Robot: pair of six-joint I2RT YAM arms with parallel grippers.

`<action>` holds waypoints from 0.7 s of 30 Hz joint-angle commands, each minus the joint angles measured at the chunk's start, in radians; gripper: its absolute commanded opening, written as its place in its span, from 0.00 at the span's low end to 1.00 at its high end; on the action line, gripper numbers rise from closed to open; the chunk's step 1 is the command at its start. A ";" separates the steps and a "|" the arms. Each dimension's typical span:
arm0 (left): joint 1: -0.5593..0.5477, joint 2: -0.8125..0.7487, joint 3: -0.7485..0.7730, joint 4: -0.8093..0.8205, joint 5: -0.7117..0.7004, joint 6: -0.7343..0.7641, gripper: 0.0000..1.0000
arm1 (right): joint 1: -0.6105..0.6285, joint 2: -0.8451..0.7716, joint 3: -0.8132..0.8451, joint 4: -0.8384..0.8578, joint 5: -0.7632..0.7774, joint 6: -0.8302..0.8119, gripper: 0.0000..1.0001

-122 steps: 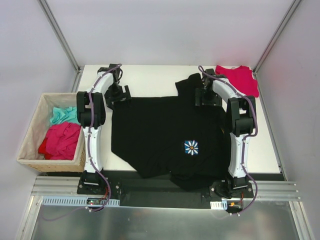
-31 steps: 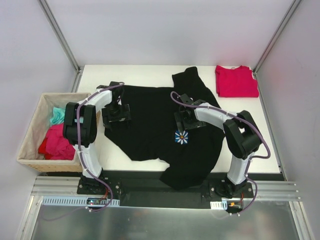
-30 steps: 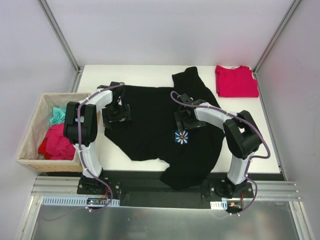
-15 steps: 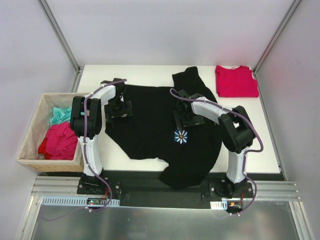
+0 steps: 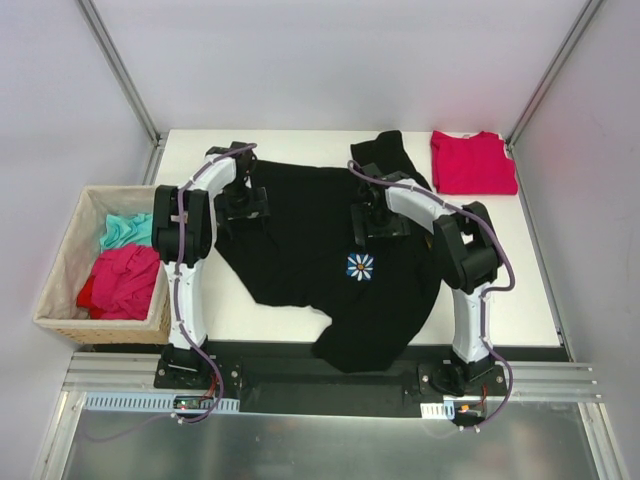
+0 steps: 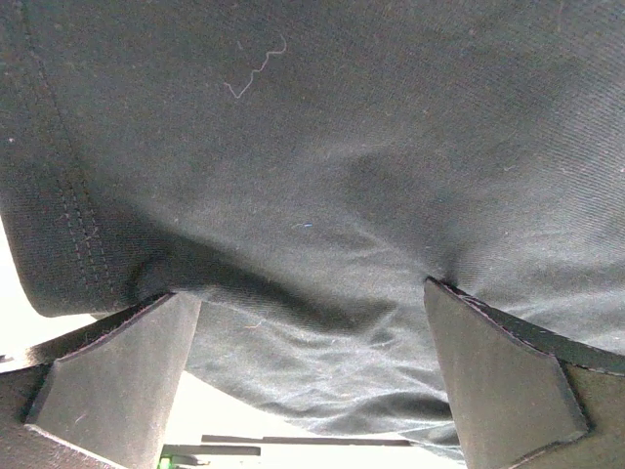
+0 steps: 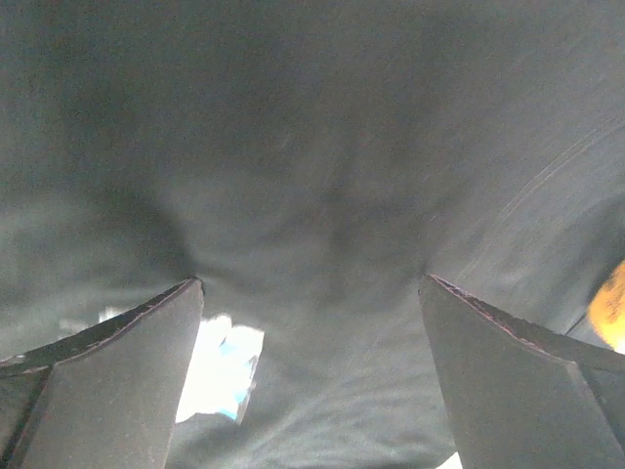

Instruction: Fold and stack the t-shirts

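The crimson t-shirt [image 5: 472, 162] lies folded at the far right corner of the table [image 5: 300, 145]; I judge that one done. The black t-shirt [image 5: 310, 250] sprawls rumpled mid-table, unfolded. My left fingers [image 6: 117, 371] and right fingers [image 7: 508, 371] rest spread wide on it, pinching nothing.

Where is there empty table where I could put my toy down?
Bare white table lies right of the big black t-shirt, in front of the folded crimson-red t-shirt. The far-left corner is free too, plus a small near-left patch. The middle is crowded: the left gripper and right gripper sit on the shirt.
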 commanded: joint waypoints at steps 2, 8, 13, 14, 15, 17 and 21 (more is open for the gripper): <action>-0.008 0.039 0.101 -0.053 -0.009 0.004 0.99 | -0.067 0.040 0.106 -0.003 0.033 0.007 0.97; -0.005 0.071 0.192 -0.076 0.005 -0.001 0.99 | -0.119 0.106 0.231 -0.053 0.033 -0.016 0.97; 0.012 0.067 0.236 -0.092 0.033 -0.004 0.99 | -0.134 0.163 0.357 -0.108 0.044 -0.036 0.97; 0.013 0.061 0.236 -0.093 0.040 -0.007 0.99 | -0.133 0.169 0.403 -0.127 0.042 -0.040 0.97; 0.013 0.033 0.222 -0.093 0.042 -0.007 0.99 | -0.130 0.160 0.406 -0.138 0.045 -0.042 0.97; 0.012 -0.008 0.187 -0.085 0.039 -0.009 0.99 | -0.112 0.109 0.362 -0.098 0.062 -0.051 0.97; 0.012 -0.178 0.091 -0.036 0.016 -0.001 0.99 | -0.072 -0.082 0.183 -0.004 0.114 -0.062 0.96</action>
